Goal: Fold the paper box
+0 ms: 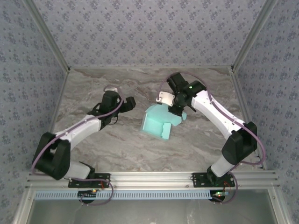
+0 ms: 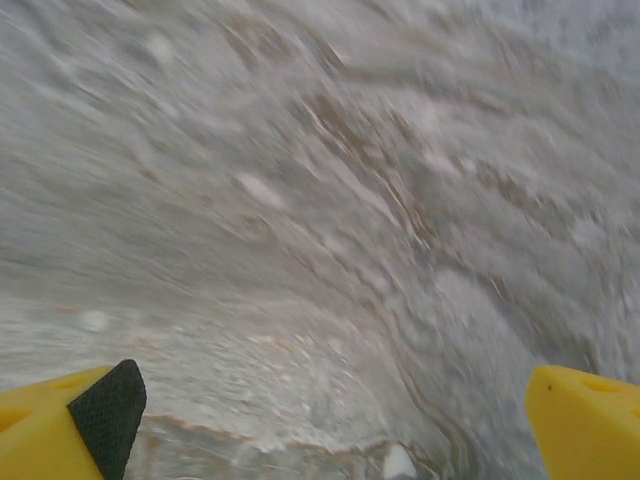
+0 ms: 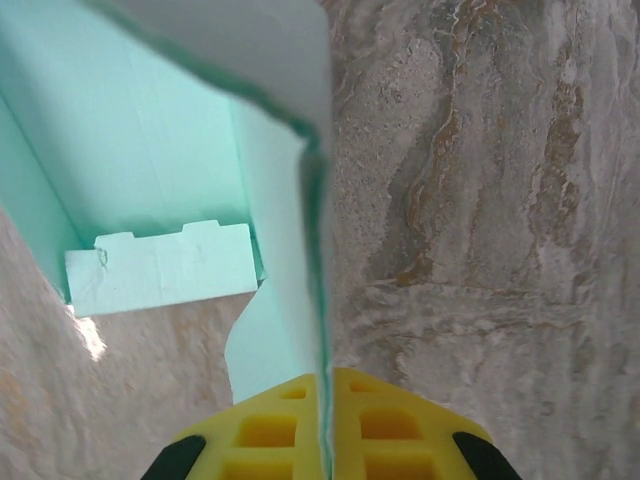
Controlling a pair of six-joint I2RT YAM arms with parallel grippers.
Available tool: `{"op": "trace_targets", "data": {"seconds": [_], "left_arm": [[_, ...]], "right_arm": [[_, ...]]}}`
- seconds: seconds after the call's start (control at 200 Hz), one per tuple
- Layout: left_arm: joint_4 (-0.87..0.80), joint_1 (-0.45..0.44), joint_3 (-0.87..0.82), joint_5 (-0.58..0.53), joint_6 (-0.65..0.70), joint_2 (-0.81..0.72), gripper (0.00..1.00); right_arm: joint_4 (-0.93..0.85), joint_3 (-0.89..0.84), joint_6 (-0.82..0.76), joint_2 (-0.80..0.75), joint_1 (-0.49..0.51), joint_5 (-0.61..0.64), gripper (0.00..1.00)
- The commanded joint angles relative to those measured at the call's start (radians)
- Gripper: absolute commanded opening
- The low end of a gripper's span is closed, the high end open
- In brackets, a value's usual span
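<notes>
On the left we saw the left arm (image 1: 77,130) reaching across the marbled table (image 1: 117,149) toward the middle. The left gripper (image 1: 121,97) was over bare surface, apart from the paper box (image 1: 159,122). Its wrist view was blurred, but the gripper (image 2: 335,420) was spread wide. The two yellow fingers (image 2: 40,440) stood at opposite edges of the frame, one showing a black pad (image 2: 108,412), with only the stone-patterned table (image 2: 300,200) between them.

Toward the middle, the paper box lay on the table between the two arms, nearer the right one. It was pale aqua card, partly formed. From above we made out a flat panel with a raised block at its near right, and a part reaching up toward the right gripper (image 1: 176,111).

On the right, the right arm (image 1: 219,116) bent in from the side, its gripper at the box's far right edge. In the wrist view the right gripper (image 3: 325,420) was pinching a thin upright wall of the paper box (image 3: 160,150), with the card's edge running straight up from between the yellow fingers (image 3: 400,430). Left of that wall we looked into the aqua interior, where a tabbed flap (image 3: 160,268) lay low near the table. Bare table (image 3: 480,200) lay to the right of the wall.
</notes>
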Motion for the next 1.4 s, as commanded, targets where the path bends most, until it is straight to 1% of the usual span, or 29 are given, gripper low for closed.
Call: {"op": "trace_targets", "data": {"seconds": [0.0, 0.11, 0.23, 0.29, 0.4, 0.45, 0.52, 0.595, 0.65, 0.785, 0.864, 0.944, 1.009, 1.099, 1.169, 1.284, 1.324, 1.349, 1.394], "left_arm": [[0.152, 0.003, -0.012, 0.310, 0.047, 0.065, 0.99], [0.273, 0.010, -0.074, 0.422, -0.031, 0.087, 0.99], [0.418, 0.032, -0.150, 0.518, -0.088, 0.056, 0.99], [0.437, 0.034, -0.153, 0.575, -0.081, 0.041, 0.99], [0.457, 0.033, -0.131, 0.720, -0.102, 0.054, 0.99], [0.447, 0.032, -0.120, 0.748, -0.117, 0.068, 0.99], [0.426, 0.032, -0.106, 0.759, -0.124, 0.091, 0.99], [0.440, 0.029, -0.091, 0.781, -0.142, 0.127, 0.99], [0.469, 0.028, -0.081, 0.807, -0.180, 0.161, 1.00], [0.599, 0.020, -0.079, 0.852, -0.270, 0.235, 0.99], [0.583, 0.015, -0.062, 0.854, -0.266, 0.260, 0.91], [0.566, 0.013, -0.053, 0.858, -0.259, 0.276, 0.80], [0.567, 0.014, -0.051, 0.853, -0.259, 0.280, 0.69], [0.570, 0.014, -0.054, 0.843, -0.254, 0.273, 0.59], [0.559, 0.014, -0.053, 0.832, -0.246, 0.264, 0.53], [0.550, 0.013, -0.055, 0.810, -0.239, 0.260, 0.44], [0.550, 0.015, -0.055, 0.804, -0.242, 0.263, 0.42], [0.553, 0.014, -0.054, 0.802, -0.244, 0.264, 0.40], [0.556, 0.014, -0.052, 0.794, -0.248, 0.264, 0.40]], "right_arm": [[0.000, 0.055, -0.173, 0.035, -0.008, 0.076, 0.00], [0.100, 0.012, -0.219, 0.008, -0.032, 0.040, 0.00], [0.201, -0.065, -0.258, -0.040, -0.077, -0.054, 0.00], [0.253, -0.102, -0.267, -0.063, -0.099, -0.095, 0.00], [0.272, -0.118, -0.282, -0.077, -0.125, -0.149, 0.00], [0.278, -0.121, -0.292, -0.078, -0.129, -0.163, 0.00], [0.283, -0.121, -0.296, -0.079, -0.133, -0.184, 0.00], [0.295, -0.124, -0.301, -0.079, -0.134, -0.211, 0.00], [0.298, -0.124, -0.303, -0.080, -0.136, -0.225, 0.00], [0.296, -0.126, -0.302, -0.081, -0.139, -0.234, 0.00], [0.295, -0.127, -0.302, -0.083, -0.142, -0.247, 0.00], [0.292, -0.127, -0.301, -0.083, -0.144, -0.259, 0.00], [0.292, -0.127, -0.299, -0.083, -0.145, -0.267, 0.00], [0.296, -0.128, -0.298, -0.083, -0.146, -0.275, 0.00], [0.304, -0.128, -0.290, -0.083, -0.144, -0.280, 0.00], [0.352, -0.135, -0.223, -0.091, -0.145, -0.309, 0.13], [0.383, -0.147, -0.186, -0.104, -0.148, -0.333, 0.21], [0.407, -0.156, -0.160, -0.112, -0.152, -0.352, 0.28], [0.456, -0.176, -0.114, -0.134, -0.161, -0.391, 0.37]]}}
